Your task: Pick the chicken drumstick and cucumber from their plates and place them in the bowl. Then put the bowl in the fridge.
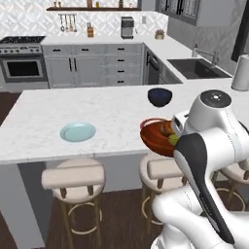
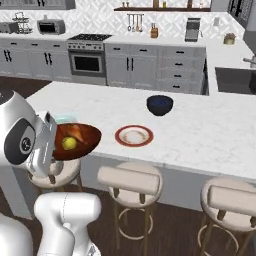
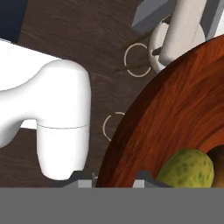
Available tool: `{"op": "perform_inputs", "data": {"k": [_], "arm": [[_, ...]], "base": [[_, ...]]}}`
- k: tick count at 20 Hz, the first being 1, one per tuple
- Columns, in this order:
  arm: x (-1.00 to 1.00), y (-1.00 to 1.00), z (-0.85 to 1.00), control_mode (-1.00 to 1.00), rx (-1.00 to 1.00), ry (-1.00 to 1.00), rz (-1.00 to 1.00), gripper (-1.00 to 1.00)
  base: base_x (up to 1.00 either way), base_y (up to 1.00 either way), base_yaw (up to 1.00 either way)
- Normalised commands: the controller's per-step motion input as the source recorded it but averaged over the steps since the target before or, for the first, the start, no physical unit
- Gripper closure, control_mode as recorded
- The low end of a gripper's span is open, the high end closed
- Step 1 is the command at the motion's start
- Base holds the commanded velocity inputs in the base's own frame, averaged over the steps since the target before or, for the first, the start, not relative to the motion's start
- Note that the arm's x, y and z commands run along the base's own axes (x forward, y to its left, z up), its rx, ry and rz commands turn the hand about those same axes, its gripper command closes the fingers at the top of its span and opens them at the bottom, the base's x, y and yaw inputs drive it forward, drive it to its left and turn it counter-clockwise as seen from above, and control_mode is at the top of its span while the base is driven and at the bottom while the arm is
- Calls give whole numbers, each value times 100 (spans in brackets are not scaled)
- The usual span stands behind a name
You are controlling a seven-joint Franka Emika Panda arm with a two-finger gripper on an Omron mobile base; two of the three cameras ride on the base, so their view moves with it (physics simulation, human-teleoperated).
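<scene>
My gripper (image 3: 112, 179) is shut on the rim of the reddish-brown bowl (image 3: 175, 113), holding it in the air just off the near edge of the island counter (image 1: 112, 109). Inside the bowl (image 2: 82, 139) lie the yellow-green cucumber (image 2: 69, 143) and the golden-brown chicken drumstick (image 2: 75, 131). The cucumber (image 3: 188, 168) also shows close up in the hand view. The pale blue plate (image 1: 78, 132) and the red-rimmed plate (image 2: 134, 135) sit bare on the counter. The fridge is out of view.
A dark navy bowl (image 2: 160, 105) stands further back on the island. Round padded stools (image 2: 130, 180) line the near side, below the held bowl. Grey cabinets, an oven (image 1: 22, 68) and a sink (image 1: 197, 68) run along the far walls.
</scene>
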Motion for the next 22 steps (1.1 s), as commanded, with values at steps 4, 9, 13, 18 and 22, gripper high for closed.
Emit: {"op": "perform_inputs", "data": {"k": [4,9,13,18,22], "arm": [[0,0,0,100,0,0,0,100],[0,0,0,100,0,0,0,100],[0,0,0,100,0,0,0,100],[0,0,0,100,0,0,0,100],[0,0,0,100,0,0,0,100]], "base": [[0,100,27],[-1,100,15],[-1,100,5],[0,100,2],[9,100,1]]}}
